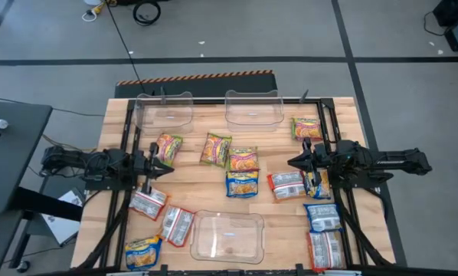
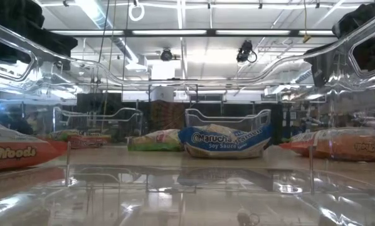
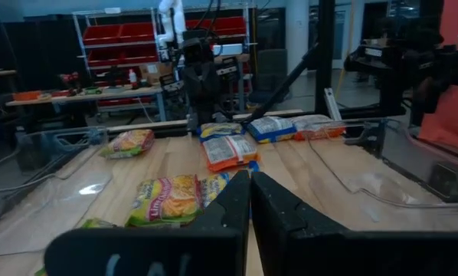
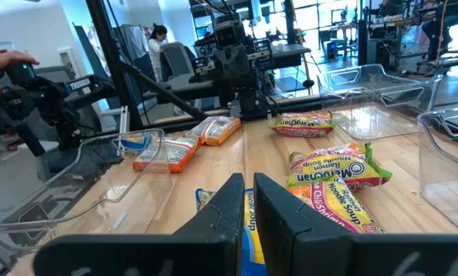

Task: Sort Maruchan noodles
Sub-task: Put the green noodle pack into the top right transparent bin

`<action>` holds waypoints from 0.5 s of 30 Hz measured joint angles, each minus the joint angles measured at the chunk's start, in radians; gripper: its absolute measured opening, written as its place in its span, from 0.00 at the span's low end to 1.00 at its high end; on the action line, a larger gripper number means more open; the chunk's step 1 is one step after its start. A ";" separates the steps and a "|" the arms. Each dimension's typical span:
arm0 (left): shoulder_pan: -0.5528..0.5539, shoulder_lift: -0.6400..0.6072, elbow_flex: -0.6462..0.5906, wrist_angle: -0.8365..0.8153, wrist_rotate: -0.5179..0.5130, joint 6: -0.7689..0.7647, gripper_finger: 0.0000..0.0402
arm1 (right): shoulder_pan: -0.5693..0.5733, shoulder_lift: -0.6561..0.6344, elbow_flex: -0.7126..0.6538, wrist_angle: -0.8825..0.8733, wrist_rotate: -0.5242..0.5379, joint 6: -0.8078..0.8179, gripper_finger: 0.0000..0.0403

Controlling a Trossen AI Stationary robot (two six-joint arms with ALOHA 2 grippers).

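About a dozen Maruchan noodle packets lie flat across the wooden table. Green/pink-yellow ones (image 1: 216, 148) sit toward the far middle, and one (image 1: 306, 127) lies far right. A blue one (image 1: 242, 184) rests at the centre and shows in the low view (image 2: 225, 141). Red-silver ones lie near left (image 1: 148, 202) and right of centre (image 1: 288, 185). My left gripper (image 1: 170, 170) hovers shut at the left side and points right (image 3: 250, 192). My right gripper (image 1: 292, 162) hovers shut at the right side and points left (image 4: 248, 195). Neither holds anything.
Two clear plastic bins (image 1: 165, 109) (image 1: 253, 107) stand at the far edge, and a third (image 1: 227, 236) sits at the near edge in the middle. More packets lie near right (image 1: 322, 216) and near left (image 1: 143, 251). A person shows in the room behind (image 4: 158, 34).
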 joint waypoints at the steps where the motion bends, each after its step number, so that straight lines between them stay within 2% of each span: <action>1: 0.011 0.000 0.000 0.001 0.000 0.000 0.05 | 0.000 0.000 0.000 0.001 0.006 0.002 0.09; 5: 0.066 0.000 0.000 -0.002 0.000 0.000 0.05 | 0.000 0.005 0.000 0.022 0.153 0.025 0.09; 9: 0.107 0.000 0.000 -0.006 -0.001 0.000 0.05 | 0.000 0.005 0.000 0.064 0.241 0.006 0.09; 12: 0.113 0.000 0.000 -0.011 -0.001 0.000 0.05 | 0.000 0.005 0.000 0.163 0.239 0.075 0.09; 15: 0.112 0.000 0.000 -0.006 -0.001 0.000 0.05 | -0.005 0.029 0.001 0.257 0.365 0.143 0.09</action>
